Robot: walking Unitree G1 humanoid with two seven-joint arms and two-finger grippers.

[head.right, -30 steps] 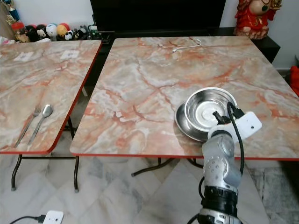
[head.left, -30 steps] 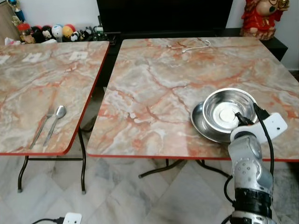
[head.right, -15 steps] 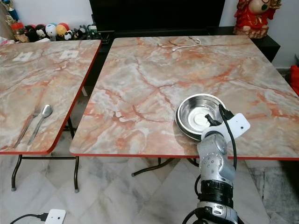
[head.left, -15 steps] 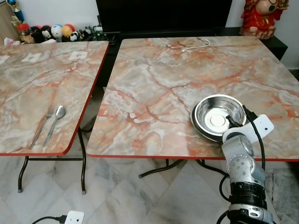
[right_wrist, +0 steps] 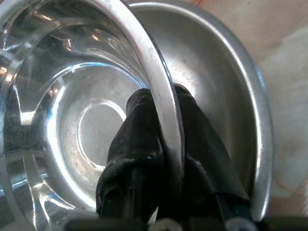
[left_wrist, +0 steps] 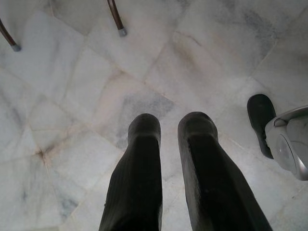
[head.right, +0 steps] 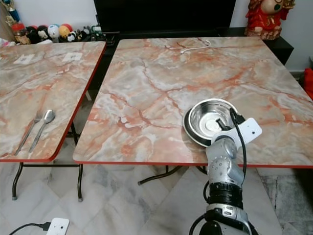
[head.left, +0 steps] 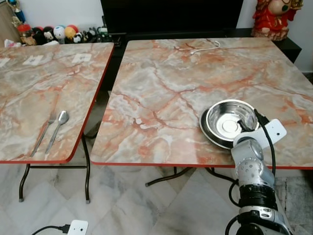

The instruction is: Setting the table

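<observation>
Head views: two marble-patterned tables with red edging stood side by side on a pale marble-tile floor. On the right table, near its front edge, a steel bowl sat inside a steel plate. My right arm rose from below the table edge, and my right gripper reached the bowl's near rim. A white cable lay at the far end of that table. On the left table, a fork and spoon lay side by side near the front edge. Behind the tables I noted a dark cabinet, a row of small toys to the left and a red figurine to the right. The white camera mount with a black cord on my left gripper showed above the floor.

Left wrist view: my left gripper hung over the floor tiles, fingers nearly together with a narrow gap, holding nothing. Two table-leg ends were visible.

Right wrist view: one finger sat inside the bowl and the other outside, pinching the rim. The plate lay beneath, on the marble surface.
</observation>
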